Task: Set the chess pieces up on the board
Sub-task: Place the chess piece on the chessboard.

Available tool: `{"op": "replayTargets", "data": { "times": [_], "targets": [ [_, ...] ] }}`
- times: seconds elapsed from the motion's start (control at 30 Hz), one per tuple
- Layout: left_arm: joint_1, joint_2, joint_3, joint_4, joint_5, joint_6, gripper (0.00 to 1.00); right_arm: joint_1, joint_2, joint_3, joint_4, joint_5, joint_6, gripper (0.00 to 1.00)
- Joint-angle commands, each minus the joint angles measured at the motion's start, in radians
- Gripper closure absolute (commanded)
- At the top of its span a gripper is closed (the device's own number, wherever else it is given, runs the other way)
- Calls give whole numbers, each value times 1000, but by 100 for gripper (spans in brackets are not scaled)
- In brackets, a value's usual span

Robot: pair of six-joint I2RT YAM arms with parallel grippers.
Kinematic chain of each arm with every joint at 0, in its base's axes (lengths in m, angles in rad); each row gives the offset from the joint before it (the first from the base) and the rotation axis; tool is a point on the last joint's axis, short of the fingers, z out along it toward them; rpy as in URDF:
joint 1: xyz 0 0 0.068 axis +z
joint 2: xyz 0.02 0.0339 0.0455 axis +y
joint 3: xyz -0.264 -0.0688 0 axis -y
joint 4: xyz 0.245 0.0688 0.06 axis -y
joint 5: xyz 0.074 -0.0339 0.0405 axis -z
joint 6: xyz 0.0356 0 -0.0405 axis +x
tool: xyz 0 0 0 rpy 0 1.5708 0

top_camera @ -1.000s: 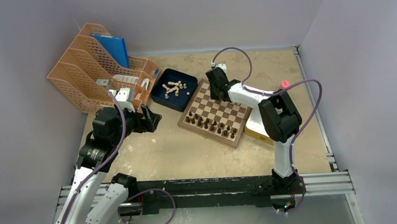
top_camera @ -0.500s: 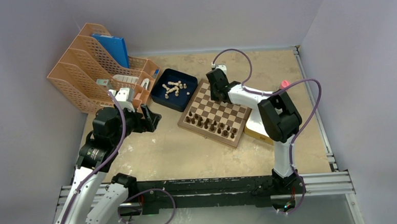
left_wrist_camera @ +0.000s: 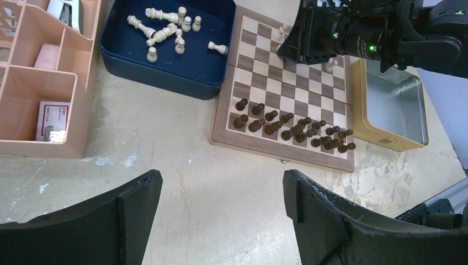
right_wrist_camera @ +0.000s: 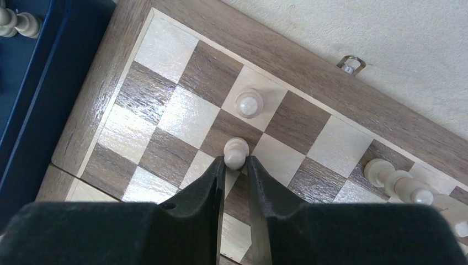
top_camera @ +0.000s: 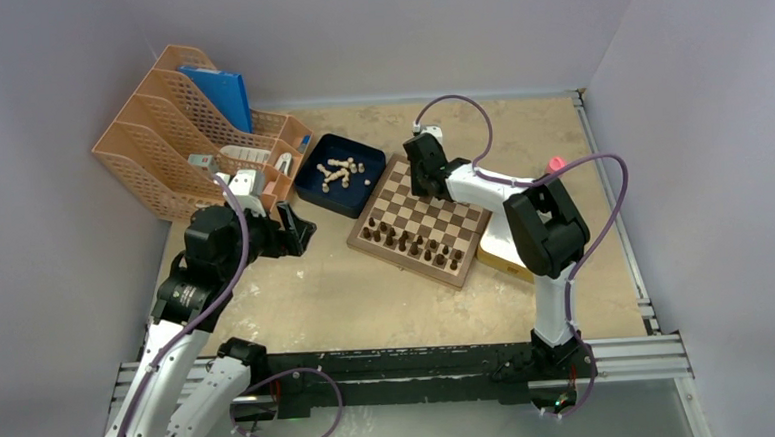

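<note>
The board point(top_camera: 419, 222) lies mid-table; it also shows in the left wrist view point(left_wrist_camera: 259, 77) and the right wrist view point(right_wrist_camera: 182, 72). My right gripper point(right_wrist_camera: 235, 160) is over the board's far left part, shut on a light beige pawn point(right_wrist_camera: 235, 150) held upright just above the squares. Another beige pawn point(right_wrist_camera: 249, 102) stands on the back row, and two more beige pieces point(right_wrist_camera: 394, 179) stand further right. Several beige pieces point(left_wrist_camera: 165, 30) lie in the dark blue tray point(left_wrist_camera: 165, 69). My left gripper point(left_wrist_camera: 221, 182) is open and empty above bare table, left of the board.
Dark brown pieces point(left_wrist_camera: 292, 127) fill the board's near rows. A yellow-rimmed metal tin point(left_wrist_camera: 394, 105) sits right of the board. An orange desk organiser point(top_camera: 198, 118) stands at the back left, next to the tray point(top_camera: 339, 173).
My left gripper has stayed in place. My right gripper has stayed over the board's far left part.
</note>
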Motion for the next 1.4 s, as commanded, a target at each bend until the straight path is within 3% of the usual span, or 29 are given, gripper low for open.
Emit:
{"op": "replayTargets", "data": {
  "times": [0.0,0.7,0.93,1.37],
  "targets": [
    [-5,-5,5,38,2,8,20,-2,16,29,-7,-10,2,76],
    [-5,24,7,45,17,16,20,-2,1,39,-26,-9,12,74],
    [-5,20,5,40,9,13,19,-1,-51,33,-22,-9,18,66],
    [-5,23,7,39,0,13,20,10,-238,47,5,-111,2,64]
  ]
}}
